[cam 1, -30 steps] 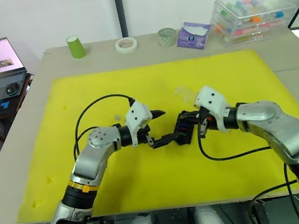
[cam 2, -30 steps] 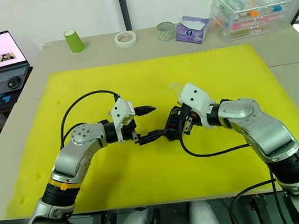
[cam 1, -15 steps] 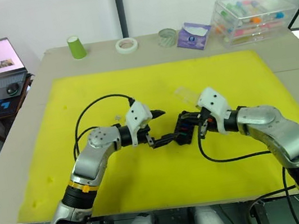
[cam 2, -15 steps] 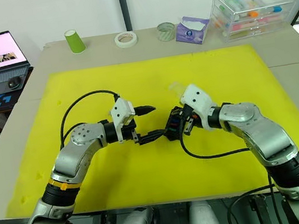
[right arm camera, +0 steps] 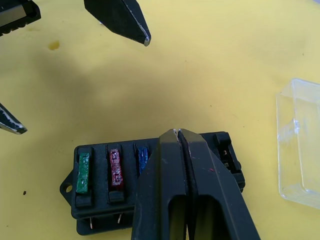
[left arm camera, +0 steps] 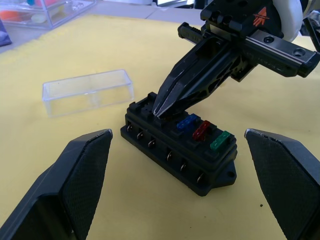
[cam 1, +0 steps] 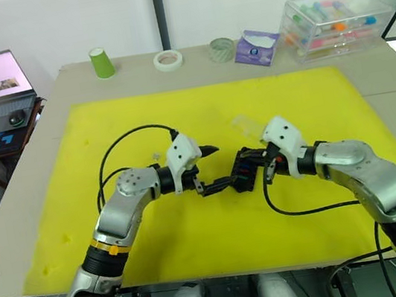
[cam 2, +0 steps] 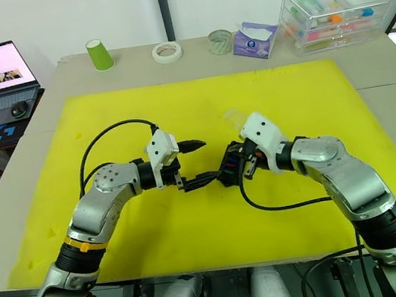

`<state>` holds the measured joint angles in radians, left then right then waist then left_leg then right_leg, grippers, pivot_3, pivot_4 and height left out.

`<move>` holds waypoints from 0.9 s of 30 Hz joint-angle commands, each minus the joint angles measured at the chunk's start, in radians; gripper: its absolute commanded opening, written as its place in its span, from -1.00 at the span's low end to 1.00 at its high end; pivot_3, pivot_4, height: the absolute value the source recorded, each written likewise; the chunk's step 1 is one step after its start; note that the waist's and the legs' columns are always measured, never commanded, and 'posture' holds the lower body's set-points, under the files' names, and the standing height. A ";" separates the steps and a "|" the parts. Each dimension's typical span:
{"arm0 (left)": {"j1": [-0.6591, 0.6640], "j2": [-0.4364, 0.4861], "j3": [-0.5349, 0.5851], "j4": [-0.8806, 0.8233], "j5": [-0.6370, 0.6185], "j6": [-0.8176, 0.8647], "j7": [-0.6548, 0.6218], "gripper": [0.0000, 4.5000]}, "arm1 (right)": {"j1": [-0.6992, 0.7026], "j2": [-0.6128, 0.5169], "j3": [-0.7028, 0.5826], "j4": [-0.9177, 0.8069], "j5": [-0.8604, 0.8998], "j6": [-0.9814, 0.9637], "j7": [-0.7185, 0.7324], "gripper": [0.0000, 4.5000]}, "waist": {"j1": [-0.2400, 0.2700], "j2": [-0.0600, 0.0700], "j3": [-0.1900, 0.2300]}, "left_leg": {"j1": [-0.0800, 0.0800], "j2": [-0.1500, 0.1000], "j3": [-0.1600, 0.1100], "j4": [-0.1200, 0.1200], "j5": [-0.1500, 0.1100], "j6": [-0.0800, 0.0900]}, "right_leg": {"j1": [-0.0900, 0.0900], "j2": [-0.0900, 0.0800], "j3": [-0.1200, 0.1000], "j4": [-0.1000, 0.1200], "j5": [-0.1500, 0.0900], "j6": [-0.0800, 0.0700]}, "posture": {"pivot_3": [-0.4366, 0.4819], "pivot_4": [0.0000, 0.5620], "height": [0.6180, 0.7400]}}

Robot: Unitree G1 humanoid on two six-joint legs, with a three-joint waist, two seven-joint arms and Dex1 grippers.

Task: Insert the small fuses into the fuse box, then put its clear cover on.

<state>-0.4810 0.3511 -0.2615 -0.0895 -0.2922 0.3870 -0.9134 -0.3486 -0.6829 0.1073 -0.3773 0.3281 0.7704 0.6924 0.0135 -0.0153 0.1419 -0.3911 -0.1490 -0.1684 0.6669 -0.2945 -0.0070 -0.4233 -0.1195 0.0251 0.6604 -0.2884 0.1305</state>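
Resting on the yellow mat mid-tabletop, the fuse box already carries green, red and blue fuses in one row. The right pincer, fingers pressed together, touches its top. The left pincer gapes wide just beside it. The clear cover lies nearby.

Fuse box mid-mat — clear cover just behind; three fuses slotted in box.
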 commanded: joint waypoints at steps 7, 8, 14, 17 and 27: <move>-0.003 0.009 0.036 -0.040 -0.032 -0.017 -0.022 1.00 | 0.015 0.065 -0.112 -0.014 0.099 0.073 -0.031 -0.99 | -0.001 0.000 0.000 | 0.000 0.000 0.000 0.000 0.000 0.000 | 0.000 0.000 0.000 0.000 0.000 0.000 | -0.05 -0.47 1.00; 0.002 0.014 0.046 -0.052 -0.044 -0.011 -0.028 1.00 | 0.009 0.076 -0.150 -0.039 0.136 0.094 -0.038 -0.99 | -0.001 0.000 0.000 | 0.000 0.000 0.000 0.000 0.000 0.000 | 0.000 0.000 0.000 0.000 0.000 0.000 | -0.05 -0.47 1.00; 0.014 0.057 0.085 -0.081 -0.090 0.000 -0.066 1.00 | -0.029 0.079 -0.235 -0.110 0.229 0.187 -0.072 -0.99 | -0.002 0.001 0.000 | 0.000 0.000 0.000 -0.001 0.000 0.000 | -0.001 0.000 0.000 0.000 0.000 0.000 | -0.05 -0.47 1.00; 0.013 0.092 0.107 -0.087 -0.116 0.005 -0.091 1.00 | -0.049 0.059 -0.277 -0.122 0.261 0.198 -0.071 -0.99 | -0.003 0.001 0.001 | 0.000 0.000 0.000 -0.001 0.000 0.000 | -0.001 0.000 0.000 0.000 0.000 0.000 | -0.05 -0.47 1.00; 0.031 0.340 0.309 -0.011 -0.171 0.003 -0.186 1.00 | 0.088 -0.181 -0.385 -0.105 0.173 -0.102 0.121 -0.82 | -0.004 0.001 0.001 | 0.000 0.000 0.000 -0.001 0.000 0.000 | -0.002 0.000 0.000 0.000 0.000 0.000 | -0.05 -0.47 1.00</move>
<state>-0.4444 0.6750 -0.0026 -0.1060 -0.4459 0.4050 -1.0836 -0.2575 -0.8467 -0.2294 -0.4730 0.5202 0.7338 0.7860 0.0092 -0.0138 0.1429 -0.3913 -0.1488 -0.1683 0.6655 -0.2945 -0.0070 -0.4251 -0.1191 0.0256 0.6606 -0.2885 0.1305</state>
